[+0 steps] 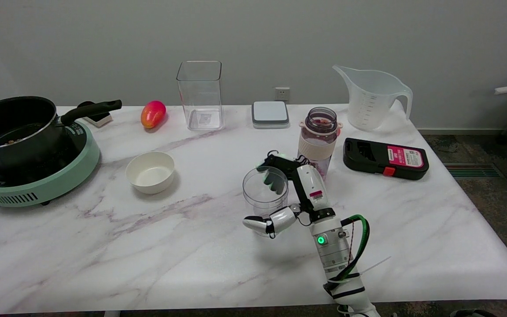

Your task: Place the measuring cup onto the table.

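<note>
— Robot hand [280, 193], what is it doing?
— It reaches in from the lower right on a white arm [335, 246] and grips the cup [265, 190], a small clear round one. Dark fingers [274, 179] curl around the far side of the cup, and the thumb [266, 223] lies across its near side.
— Is the cup down on the counter [156, 259]?
— Its base is hidden behind the thumb, so I cannot tell whether it touches. It sits near the middle, upright.
— And the surface?
— White marble-look with pale purple veins, lit evenly. The near part is bare.
— What lies past the cup?
— Just beside the robot hand stands a bottle [318, 138] with a dark top. To the left is a white bowl [150, 171]. At the left edge a black pot [13, 127] sits on a green cooker [38, 182]. To the right lies a black case [385, 158] with a pink label.
— Further back?
— Along the far edge, a red-yellow mango [152, 114], a tall clear box [200, 94], a grey-white scale [270, 114] and a big translucent jug [370, 97].
— The room?
— A plain grey wall [104, 39] with a socket [282, 93] low down, and dark carpet [486, 176] at the right.
</note>
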Action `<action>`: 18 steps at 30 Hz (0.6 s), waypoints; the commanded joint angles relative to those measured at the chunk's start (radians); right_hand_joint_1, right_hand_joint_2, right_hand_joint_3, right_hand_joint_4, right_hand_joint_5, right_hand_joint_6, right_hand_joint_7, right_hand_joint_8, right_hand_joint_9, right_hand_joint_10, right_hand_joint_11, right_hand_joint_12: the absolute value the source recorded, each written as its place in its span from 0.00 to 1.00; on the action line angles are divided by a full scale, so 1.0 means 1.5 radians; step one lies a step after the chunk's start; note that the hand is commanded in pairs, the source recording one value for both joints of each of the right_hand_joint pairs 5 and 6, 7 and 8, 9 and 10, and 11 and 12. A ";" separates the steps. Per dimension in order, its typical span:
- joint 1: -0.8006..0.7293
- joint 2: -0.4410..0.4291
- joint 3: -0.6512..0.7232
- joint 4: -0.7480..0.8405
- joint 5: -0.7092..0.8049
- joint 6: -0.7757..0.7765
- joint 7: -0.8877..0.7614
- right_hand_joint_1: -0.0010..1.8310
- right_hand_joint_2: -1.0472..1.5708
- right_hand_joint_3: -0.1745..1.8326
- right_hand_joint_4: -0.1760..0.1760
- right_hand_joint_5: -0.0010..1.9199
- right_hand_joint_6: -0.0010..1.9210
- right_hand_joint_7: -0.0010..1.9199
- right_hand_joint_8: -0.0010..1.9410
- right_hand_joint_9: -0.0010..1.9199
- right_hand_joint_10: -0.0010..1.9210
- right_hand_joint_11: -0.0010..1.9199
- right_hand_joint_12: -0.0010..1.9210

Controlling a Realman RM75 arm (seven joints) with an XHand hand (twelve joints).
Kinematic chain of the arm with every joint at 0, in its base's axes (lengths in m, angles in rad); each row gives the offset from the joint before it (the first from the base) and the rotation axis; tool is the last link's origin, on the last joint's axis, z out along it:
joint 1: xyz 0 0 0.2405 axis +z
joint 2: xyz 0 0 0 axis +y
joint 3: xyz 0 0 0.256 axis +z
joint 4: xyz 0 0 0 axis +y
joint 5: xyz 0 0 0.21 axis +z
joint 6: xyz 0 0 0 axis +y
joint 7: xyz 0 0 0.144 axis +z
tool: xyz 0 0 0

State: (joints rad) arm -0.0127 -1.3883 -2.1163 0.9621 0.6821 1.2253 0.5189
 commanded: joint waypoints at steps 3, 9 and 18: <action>-0.001 0.015 0.001 -0.003 0.008 -0.003 0.023 0.70 0.35 0.56 0.50 0.36 0.36 0.58 0.58 0.61 0.61 0.59 0.59; -0.002 0.016 0.000 -0.003 0.013 -0.002 0.032 0.70 0.33 0.57 0.50 0.33 0.33 0.53 0.53 0.56 0.56 0.56 0.56; -0.005 0.024 0.001 0.005 0.024 0.004 0.032 0.70 0.32 0.57 0.50 0.30 0.30 0.52 0.52 0.55 0.55 0.55 0.55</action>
State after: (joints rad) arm -0.0147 -1.3688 -2.1132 0.9569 0.6982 1.2253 0.5523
